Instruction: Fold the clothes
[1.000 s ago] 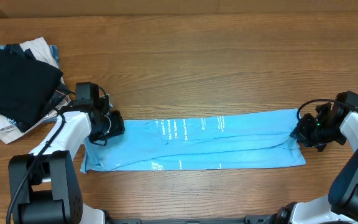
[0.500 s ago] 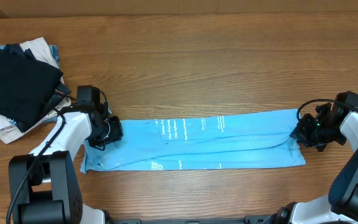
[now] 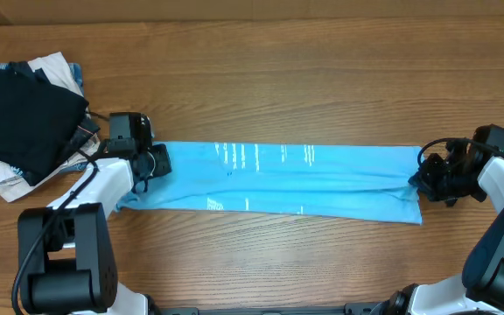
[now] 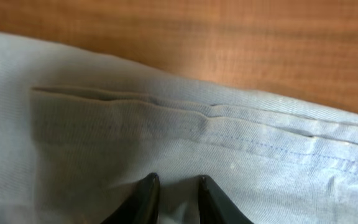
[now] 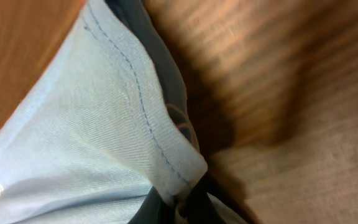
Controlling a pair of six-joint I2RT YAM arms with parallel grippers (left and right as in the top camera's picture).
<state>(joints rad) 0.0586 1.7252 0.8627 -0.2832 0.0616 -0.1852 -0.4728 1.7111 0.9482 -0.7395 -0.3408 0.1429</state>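
One T-shirt [image 3: 287, 179] — soft, light, limp; left end effector [image 4: 174, 198] is part open on one end and right end effector [image 5: 179, 200] pinches an end hem — sound hold.

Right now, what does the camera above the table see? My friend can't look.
A long blue T-shirt stretches across the wooden table, the left tool part open on one end, the right tool gripping the other. A pile of folded clothes sits far left.

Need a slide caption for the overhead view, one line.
Overhead: the left hand is part open on one end and the right hand pinches the other end of the sky-blue T-shirt, stretched into a long band across the wooden table.
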